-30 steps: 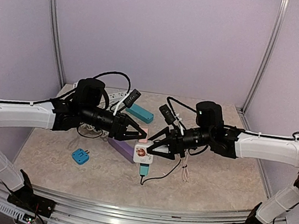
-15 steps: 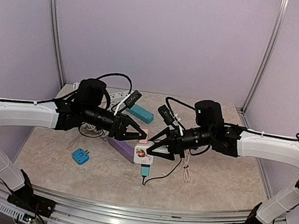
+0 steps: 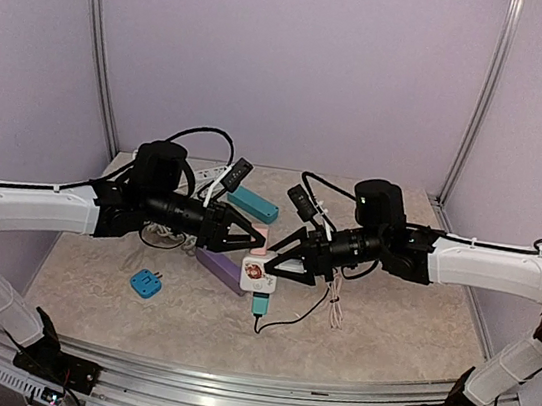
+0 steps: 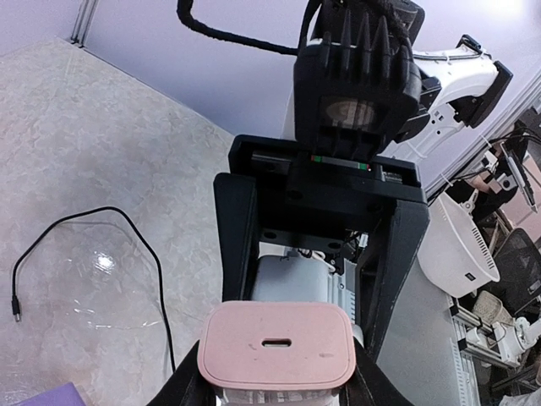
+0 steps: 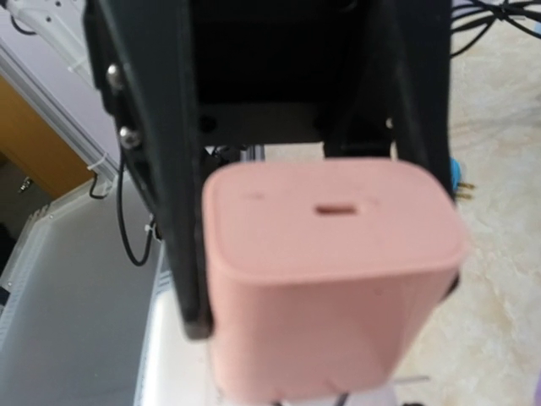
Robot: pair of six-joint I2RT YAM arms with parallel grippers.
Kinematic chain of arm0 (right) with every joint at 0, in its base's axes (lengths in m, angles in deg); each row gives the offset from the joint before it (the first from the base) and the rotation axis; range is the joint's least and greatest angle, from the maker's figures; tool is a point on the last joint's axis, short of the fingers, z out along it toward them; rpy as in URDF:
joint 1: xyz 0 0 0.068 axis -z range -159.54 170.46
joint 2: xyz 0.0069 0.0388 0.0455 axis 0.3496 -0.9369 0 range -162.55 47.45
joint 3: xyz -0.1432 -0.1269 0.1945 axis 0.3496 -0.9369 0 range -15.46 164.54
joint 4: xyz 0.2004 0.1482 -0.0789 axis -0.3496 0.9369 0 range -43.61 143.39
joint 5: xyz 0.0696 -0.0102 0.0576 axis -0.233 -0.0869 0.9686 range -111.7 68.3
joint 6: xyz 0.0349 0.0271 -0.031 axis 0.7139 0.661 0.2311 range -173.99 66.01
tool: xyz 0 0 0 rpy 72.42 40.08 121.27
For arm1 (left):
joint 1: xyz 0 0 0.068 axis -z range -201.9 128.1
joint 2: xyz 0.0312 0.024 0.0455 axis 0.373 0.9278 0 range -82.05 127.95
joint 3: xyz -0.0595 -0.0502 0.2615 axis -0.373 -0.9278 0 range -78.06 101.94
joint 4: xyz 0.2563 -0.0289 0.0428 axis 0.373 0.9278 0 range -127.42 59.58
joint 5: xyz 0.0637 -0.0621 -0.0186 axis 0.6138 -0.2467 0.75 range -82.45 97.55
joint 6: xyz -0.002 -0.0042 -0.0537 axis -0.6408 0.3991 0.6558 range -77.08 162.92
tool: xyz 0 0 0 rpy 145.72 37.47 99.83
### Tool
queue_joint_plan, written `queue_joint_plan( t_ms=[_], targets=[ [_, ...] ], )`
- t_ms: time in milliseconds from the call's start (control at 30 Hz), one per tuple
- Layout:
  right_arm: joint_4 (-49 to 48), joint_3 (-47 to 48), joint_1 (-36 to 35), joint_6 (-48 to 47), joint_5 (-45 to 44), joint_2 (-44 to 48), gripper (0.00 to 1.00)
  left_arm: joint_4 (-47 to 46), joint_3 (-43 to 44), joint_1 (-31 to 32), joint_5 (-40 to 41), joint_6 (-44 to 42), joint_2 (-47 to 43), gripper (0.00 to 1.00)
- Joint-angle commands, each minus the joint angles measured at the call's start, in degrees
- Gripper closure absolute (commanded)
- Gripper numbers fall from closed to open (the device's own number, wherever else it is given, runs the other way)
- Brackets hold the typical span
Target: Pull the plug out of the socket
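Note:
A white cube socket [image 3: 256,278] carries a pink plug [image 3: 259,253] on top and a teal plug [image 3: 261,306] with a black cable below. Both grippers meet at it above the table. My left gripper [image 3: 257,245] is shut on the pink plug, which fills the bottom of the left wrist view [image 4: 277,342] between my own fingertips. My right gripper [image 3: 272,269] reaches in from the right and closes on the socket. The right wrist view shows the pink plug [image 5: 330,271] close up, flanked by the left gripper's fingers [image 5: 161,186]; the right gripper's own fingers are hidden there.
A purple block [image 3: 217,266] lies just left of the socket. A blue adapter [image 3: 146,283] lies front left. A teal box [image 3: 254,204] and a white power strip [image 3: 210,169] are behind. A thin white cable bundle [image 3: 337,308] lies to the right.
The socket with its plugs has stayed in place, both grippers holding still with it. The hanging teal plug and cable stayed too.

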Motion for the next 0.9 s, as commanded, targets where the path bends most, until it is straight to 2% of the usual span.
queue_joint_plan(
  t_ms=[0,300,467,867],
  targets=[
    [-2.51,0.3,3.24,5.79,-5.14,-1.71,1.0,3.37,-1.53,1.09,5.71,-2.8,-2.31,0.83],
    [-2.91,0.6,4.38,6.96,-3.7,-3.74,1.0,4.35,-1.93,1.88,7.91,-3.94,-3.89,0.83],
    [-3.74,0.34,4.14,4.78,-0.26,-2.56,1.0,4.44,-1.51,0.83,5.76,-1.71,-3.01,0.84],
    [4.7,2.43,0.98,-4.59,1.58,-0.54,1.0,3.13,-1.07,-4.56,-3.65,3.75,-1.16,0.84]
  ],
)
